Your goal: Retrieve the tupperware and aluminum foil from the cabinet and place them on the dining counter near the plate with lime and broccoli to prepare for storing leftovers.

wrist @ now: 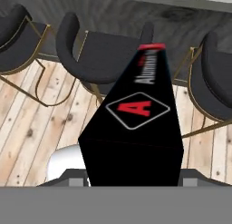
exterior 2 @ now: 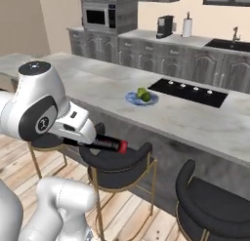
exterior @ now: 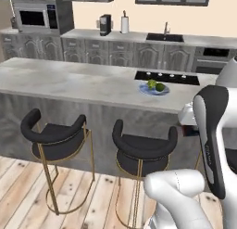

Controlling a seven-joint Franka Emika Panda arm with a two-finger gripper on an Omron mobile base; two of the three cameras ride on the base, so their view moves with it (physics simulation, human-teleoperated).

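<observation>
Your hand [exterior 2: 95,137]: one, clamped on the foil box, its near end seated between the two fingers.

Aluminum foil box [wrist: 136,128]: one, long and black with a red far end, a red "A" in a white diamond on its upper face. It juts straight out from your hand, pointing over the stools; in the right base view it shows as a dark bar [exterior 2: 105,143] past the white wrist.

Bar stools: three in your hand view, black seats on gold legs, below and beyond the box tip. The middle one [wrist: 102,53] sits straight ahead of the box; one lies to either side.

Wooden floor [wrist: 27,128]: under your hand.

Worktop [exterior: 69,79]: one grey island, above and beyond the stools.

Plate [exterior: 154,89]: one, blue, on the worktop well ahead of your hand, carrying green produce; you cannot separate lime from broccoli at this size.

Cooktop [exterior: 167,77]: one, black, just past the plate.
</observation>
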